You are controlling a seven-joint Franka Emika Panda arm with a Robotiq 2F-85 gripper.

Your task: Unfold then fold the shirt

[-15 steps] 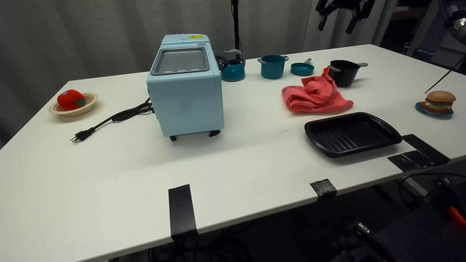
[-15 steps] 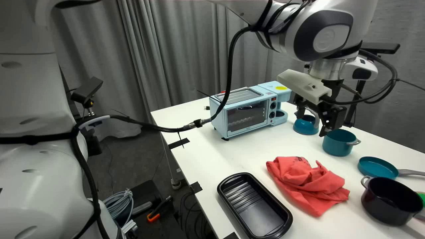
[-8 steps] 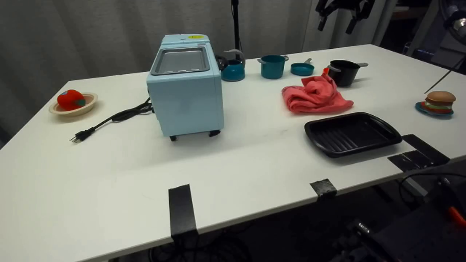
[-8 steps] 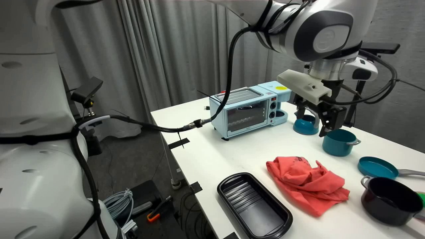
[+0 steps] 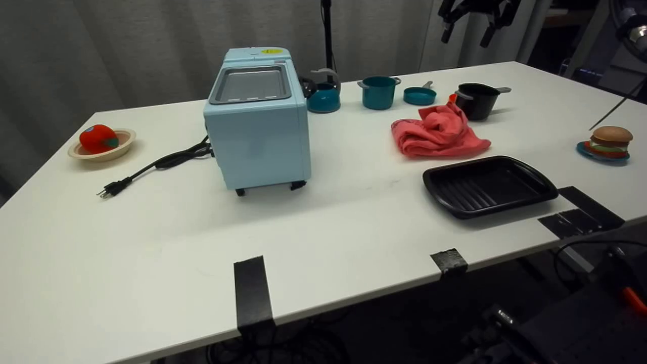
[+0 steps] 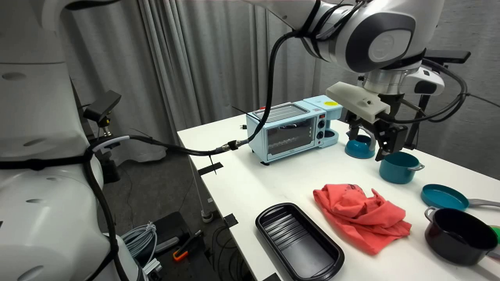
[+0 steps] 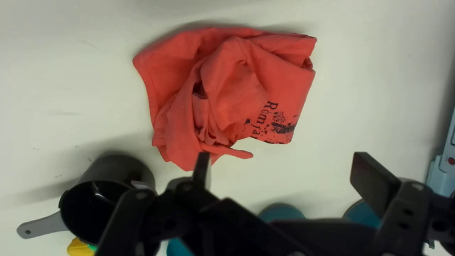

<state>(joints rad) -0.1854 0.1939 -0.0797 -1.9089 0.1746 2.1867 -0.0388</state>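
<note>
The shirt is red and lies crumpled in a bunched heap on the white table (image 5: pixel 349 217). It shows in both exterior views (image 5: pixel 437 136) (image 6: pixel 361 216) and in the wrist view (image 7: pixel 234 85), where black printed lettering shows on one side. Folds hide most of its shape. My gripper (image 7: pixel 280 160) is open and empty. Its black fingers stand wide apart in the wrist view. In both exterior views the gripper (image 5: pixel 466 41) (image 6: pixel 365 147) hangs well above the table, apart from the shirt.
A black tray (image 6: pixel 300 244) lies beside the shirt. A black pot (image 6: pixel 459 236), teal pan (image 6: pixel 443 196), teal pot (image 6: pixel 399 168) and teal kettle (image 6: pixel 358 147) stand behind it. A light-blue toaster oven (image 5: pixel 260 139), a bowl (image 5: pixel 103 155) and a toy burger (image 5: pixel 610 141) also stand on the table.
</note>
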